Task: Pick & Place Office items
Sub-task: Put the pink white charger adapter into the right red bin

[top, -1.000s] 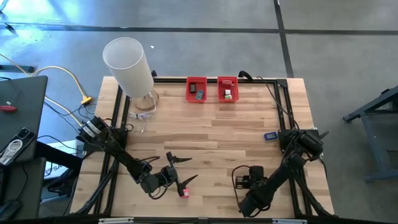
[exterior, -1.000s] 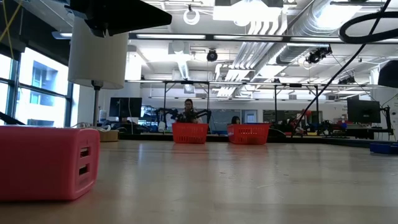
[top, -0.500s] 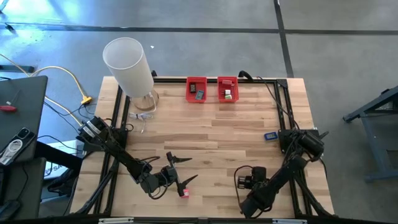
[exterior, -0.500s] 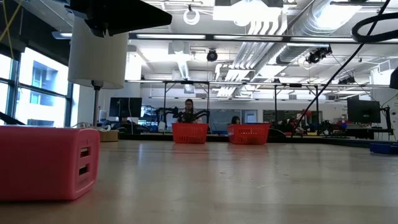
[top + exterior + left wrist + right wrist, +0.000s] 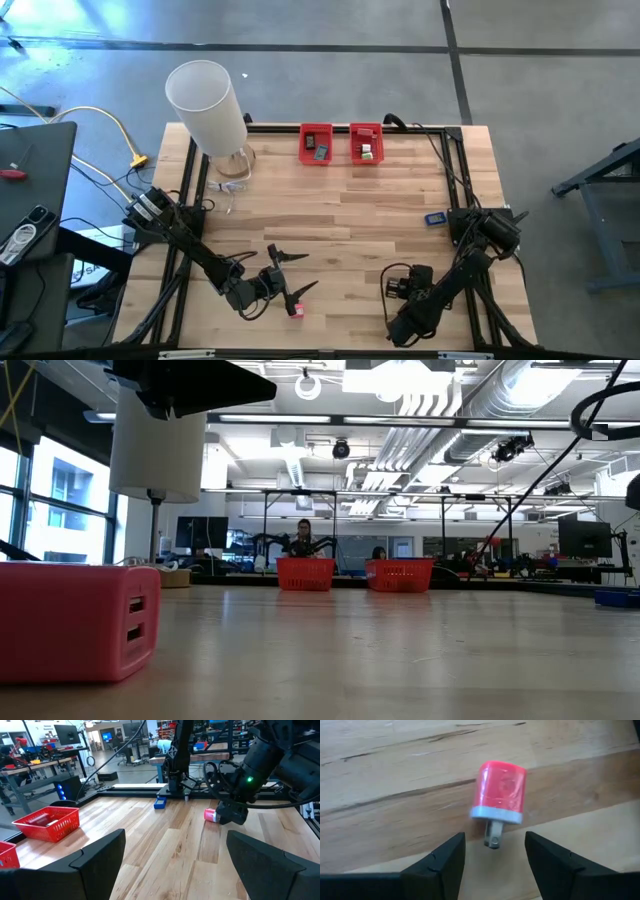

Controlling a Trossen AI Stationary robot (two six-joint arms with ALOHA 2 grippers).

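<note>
The left gripper (image 5: 293, 273) is held well above the near-left part of the wooden table (image 5: 340, 215). Its two fingers stand wide apart and clasp nothing. A pink plug block (image 5: 297, 310) lies on the table well below the nearer fingertip; they do not touch. In the low view the same block (image 5: 78, 622) fills the left foreground, two slots on its face.

The right gripper (image 5: 397, 290) is down near the table's front edge, right of centre. Its fingers (image 5: 440, 862) stand partly apart and grip nothing. In the right wrist view a red charger plug (image 5: 501, 790) with a grey band and metal prongs lies flat on the wood just ahead of the fingertips, clear of both, prongs pointing toward the gap between them. The left wrist view shows the same plug (image 5: 210, 814) on the table just beside the right gripper's tip.

A small blue piece (image 5: 434, 219) lies on the table near the right arm's base, well apart from both grippers.

Two red bins (image 5: 316, 143) stand side by side at the far edge; each holds small items, too small to identify. A tall white cylinder (image 5: 206, 107) stands at the far-left corner.
</note>
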